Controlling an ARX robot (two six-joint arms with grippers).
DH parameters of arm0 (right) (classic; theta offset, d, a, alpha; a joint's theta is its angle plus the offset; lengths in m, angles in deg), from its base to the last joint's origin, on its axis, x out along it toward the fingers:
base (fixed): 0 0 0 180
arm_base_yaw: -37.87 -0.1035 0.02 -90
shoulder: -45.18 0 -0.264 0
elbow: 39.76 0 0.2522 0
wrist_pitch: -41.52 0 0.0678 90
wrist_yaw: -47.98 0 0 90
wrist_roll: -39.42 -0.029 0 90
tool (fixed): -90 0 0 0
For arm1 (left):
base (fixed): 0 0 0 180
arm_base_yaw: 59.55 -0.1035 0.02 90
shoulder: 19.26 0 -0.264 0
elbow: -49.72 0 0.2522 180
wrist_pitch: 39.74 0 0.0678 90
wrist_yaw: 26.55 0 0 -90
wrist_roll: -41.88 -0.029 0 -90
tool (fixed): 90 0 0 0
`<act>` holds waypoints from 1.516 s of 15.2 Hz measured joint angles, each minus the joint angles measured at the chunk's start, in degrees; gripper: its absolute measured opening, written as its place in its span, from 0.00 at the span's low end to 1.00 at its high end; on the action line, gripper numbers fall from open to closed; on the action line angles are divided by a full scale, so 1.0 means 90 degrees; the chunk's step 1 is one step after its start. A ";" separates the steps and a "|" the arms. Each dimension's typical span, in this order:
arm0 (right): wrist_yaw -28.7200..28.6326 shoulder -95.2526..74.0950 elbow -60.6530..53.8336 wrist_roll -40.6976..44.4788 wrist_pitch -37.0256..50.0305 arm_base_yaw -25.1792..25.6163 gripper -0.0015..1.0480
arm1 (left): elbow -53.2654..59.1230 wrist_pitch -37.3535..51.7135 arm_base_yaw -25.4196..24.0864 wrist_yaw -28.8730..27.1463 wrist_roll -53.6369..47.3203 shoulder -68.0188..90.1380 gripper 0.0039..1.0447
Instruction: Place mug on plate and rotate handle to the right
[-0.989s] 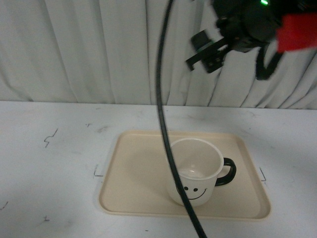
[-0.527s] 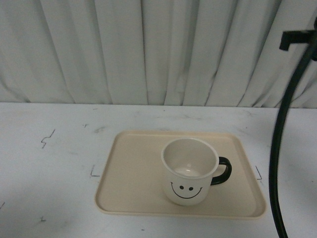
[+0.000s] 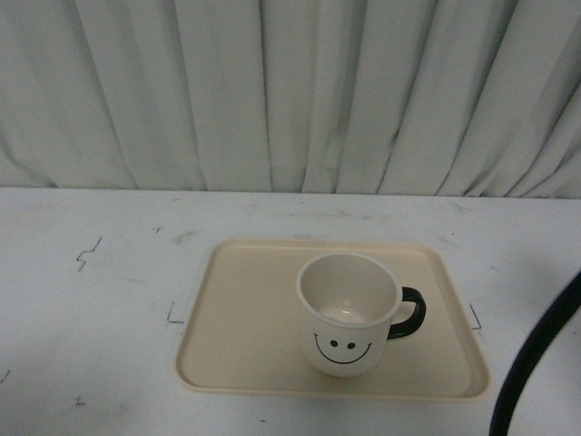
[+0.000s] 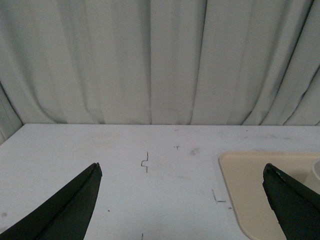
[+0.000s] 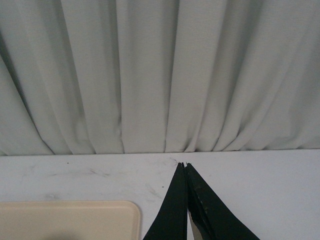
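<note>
Standing upright on the plate [image 3: 245,318], the mug [image 3: 348,312] sits toward the plate's right half, nearer its front rim than its back rim, with bare beige surface on all sides of it. Its smiley face points at the front camera, its open mouth shows a pale, empty inside, and the handle [image 3: 408,313] sticks out to the right, over the plate and short of the right rim. The plate lies flat on the white table [image 3: 91,300], which carries a few small dark scuff marks left of the plate; a pleated white curtain [image 3: 290,91] hangs behind the plate at the table's far edge. A black cable [image 3: 536,354] curves up at the front view's lower right corner, right of the plate and apart from it. No arm shows in that view. In the left wrist view, the left gripper [image 4: 182,200] is spread wide, its two dark fingers far apart with nothing between them, hanging over bare table left of the plate, whose corner [image 4: 250,175] shows beside one finger; a sliver of the mug's wall [image 4: 316,172] is just visible at the frame edge. In the right wrist view, the right gripper [image 5: 185,167] is pressed closed, fingertips meeting with nothing held, over bare table right of the plate; one rounded corner of the plate [image 5: 100,217] shows near it.
</note>
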 joint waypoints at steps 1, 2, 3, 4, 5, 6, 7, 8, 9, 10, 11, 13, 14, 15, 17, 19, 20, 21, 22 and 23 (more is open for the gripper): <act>-0.0053 0.0146 -0.0129 -0.0005 -0.0005 0.0029 0.02 | 0.0000 0.0000 0.0000 0.0000 0.0002 0.0000 0.94; -0.0134 0.0381 -0.0330 -0.0005 -0.0039 0.0061 0.02 | 0.0000 0.0000 0.0000 0.0000 0.0000 0.0000 0.94; -0.0180 0.0503 -0.0442 -0.0007 -0.0063 0.0092 0.02 | 0.0000 0.0000 0.0000 0.0000 0.0002 0.0000 0.94; -0.0253 0.0673 -0.0583 -0.0007 -0.0114 0.0112 0.02 | 0.0000 -0.0002 0.0000 -0.0002 0.0002 0.0000 0.94; -0.0379 0.0954 -0.1076 -0.0010 0.0255 0.0279 0.02 | 0.0000 -0.0002 0.0000 0.0000 0.0000 0.0000 0.94; -0.0500 0.1518 -0.1508 -0.0010 -0.0231 0.0393 0.02 | 0.0000 -0.0002 0.0000 0.0005 0.0002 0.0000 0.94; -0.0899 0.2118 -0.1605 -0.0010 -0.0512 0.0806 0.02 | 0.0000 0.0000 0.0000 0.0000 0.0002 0.0000 0.94; -0.0882 0.2293 -0.1649 -0.0015 -0.0622 0.0862 0.02 | 0.0000 0.0000 0.0000 -0.0002 0.0002 0.0000 0.94; -0.0891 0.2555 -0.1744 -0.0017 -0.0826 0.0877 0.02 | 0.0000 0.0000 0.0000 0.0005 0.0000 0.0000 0.94; -0.0918 0.2773 -0.1826 -0.0015 -0.1027 0.0872 0.02 | 0.0000 0.0000 0.0000 0.0005 0.0002 0.0000 0.94; -0.0925 0.2939 -0.1870 -0.0015 -0.1190 0.0872 0.02 | 0.0000 0.0000 0.0000 0.0002 0.0002 0.0000 0.94; -0.0928 0.3310 -0.1931 -0.0015 -0.1455 0.0872 0.02 | 0.0000 0.0000 0.0000 0.0000 0.0002 0.0000 0.94; -0.0930 0.3679 -0.1960 -0.0015 -0.1729 0.0872 0.02 | 0.0000 0.0000 0.0000 0.0000 0.0002 0.0000 0.94; -0.0930 0.3983 -0.2008 -0.0017 -0.1991 0.0872 0.02 | 0.0000 0.0000 0.0000 0.0002 0.0000 0.0000 0.94; -0.0930 0.4636 -0.2086 -0.0017 -0.2582 0.0872 0.02 | 0.0000 0.0000 0.0000 0.0000 0.0002 0.0000 0.94; -0.0930 0.5265 -0.2091 -0.0017 -0.3143 0.0872 0.02 | 0.0000 0.0000 0.0000 0.0002 0.0002 0.0000 0.94; -0.0930 0.5544 -0.2091 -0.0017 -0.3398 0.0872 0.02 | 0.0000 0.0000 0.0000 0.0002 0.0002 0.0000 0.94; -0.0930 0.5778 -0.2091 -0.0015 -0.3616 0.0872 0.02 | 0.0000 0.0000 0.0000 0.0002 0.0002 0.0000 0.94; -0.0933 0.6025 -0.2091 -0.0015 -0.3859 0.0872 0.02 | 0.0000 0.0000 0.0000 0.0002 0.0002 0.0000 0.94; -0.0930 0.6258 -0.2091 -0.0015 -0.4070 0.0872 0.02 | 0.0000 0.0000 0.0000 0.0002 0.0002 0.0000 0.94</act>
